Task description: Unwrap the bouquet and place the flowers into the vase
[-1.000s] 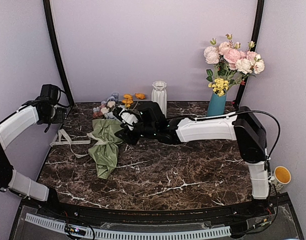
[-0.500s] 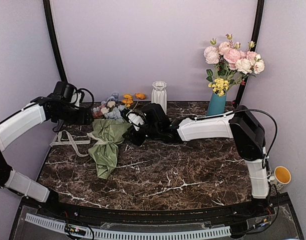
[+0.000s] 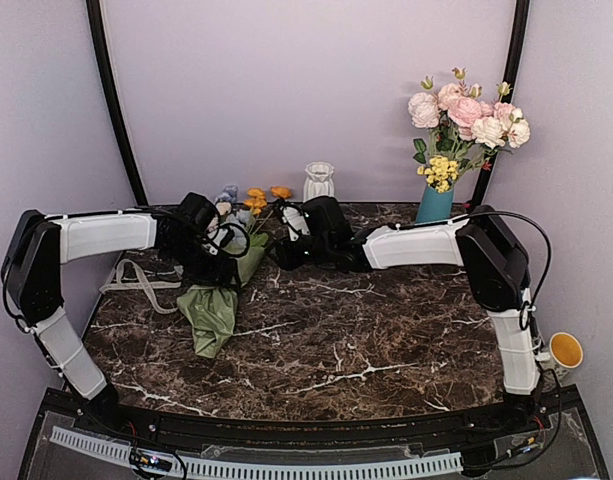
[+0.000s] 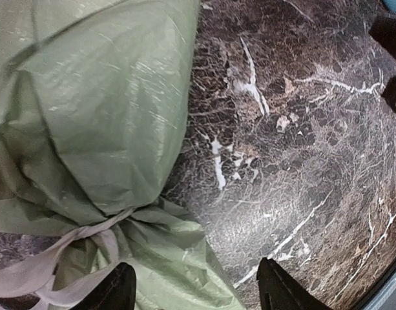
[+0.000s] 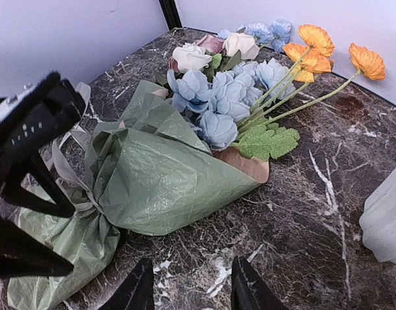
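The bouquet (image 3: pixel 214 300) lies on the marble in green paper (image 4: pixel 101 97), tied with a cream ribbon (image 4: pixel 88 232). Its flowers (image 5: pixel 230 90), blue, cream and orange, point toward the back wall. My left gripper (image 4: pixel 198 294) hangs open just over the tied neck, with the paper's tail reaching between its jaws. In the top view the left gripper (image 3: pixel 226 265) sits over the wrap's tied neck. My right gripper (image 5: pixel 191 284) is open over bare marble just right of the wrap's mouth, apart from it. The white ribbed vase (image 3: pixel 319 182) stands behind the right gripper (image 3: pixel 283 240).
A teal vase (image 3: pixel 433 208) of pink roses (image 3: pixel 466 115) stands at the back right. Loose ribbon ends (image 3: pixel 136 280) trail left of the bouquet. A yellow cup (image 3: pixel 564 350) sits off the table's right edge. The white vase's side (image 5: pixel 385 219) is close on the right.
My left arm has swung in from the left wall to the bouquet's tied neck, its jaws narrowing. My right gripper has drawn back to the right, off the wrap.
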Robot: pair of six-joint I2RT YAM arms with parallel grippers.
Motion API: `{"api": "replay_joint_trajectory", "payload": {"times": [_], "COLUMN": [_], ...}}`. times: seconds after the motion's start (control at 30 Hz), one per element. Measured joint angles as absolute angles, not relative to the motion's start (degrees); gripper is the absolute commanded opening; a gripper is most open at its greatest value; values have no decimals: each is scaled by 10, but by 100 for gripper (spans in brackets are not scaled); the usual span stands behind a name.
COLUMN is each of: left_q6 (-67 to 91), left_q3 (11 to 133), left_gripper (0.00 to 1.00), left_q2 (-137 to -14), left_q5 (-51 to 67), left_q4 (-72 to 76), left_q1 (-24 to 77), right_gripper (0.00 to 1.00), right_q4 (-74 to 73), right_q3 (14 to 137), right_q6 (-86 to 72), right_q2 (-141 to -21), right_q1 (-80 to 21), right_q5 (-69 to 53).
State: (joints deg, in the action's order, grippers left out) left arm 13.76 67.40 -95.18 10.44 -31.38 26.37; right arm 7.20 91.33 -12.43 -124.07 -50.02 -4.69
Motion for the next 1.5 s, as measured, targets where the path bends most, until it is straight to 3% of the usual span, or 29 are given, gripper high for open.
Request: {"api": "replay_joint_trajectory", "payload": {"times": [0.37, 0.57, 0.6, 0.73, 0.9, 1.1, 1.27, 1.5], "left_q6": [126, 123, 122, 125, 125, 128, 127, 120], "left_q3": [703, 662, 650, 608, 547, 454, 433, 431], "left_gripper": [57, 50, 47, 15, 0, 0, 0, 0], "left_q2": [-1017, -1011, -1010, -988, -930, -825, -808, -815], "left_q5": [50, 15, 10, -8, 20, 109, 143, 159], "left_q4": [-334, -327, -325, -309, -268, -194, -164, -150], "left_q1": [326, 325, 325, 325, 324, 324, 324, 324], "right_gripper": [40, 41, 41, 42, 44, 52, 57, 34], "right_q4": [62, 81, 86, 105, 107, 111, 138, 181], "right_q3": [926, 934, 937, 956, 996, 1019, 1016, 1016], "right_q6": [-172, -192, -197, -218, -248, -284, -311, -345], "right_q2": [-1269, -1280, -1286, -1321, -1368, -1391, -1391, -1398], "right_q1": [-499, -498, -498, -497, -495, -495, -494, -493], "right_q5": [-65, -104, -113, -152, -194, -231, -267, -326]}}
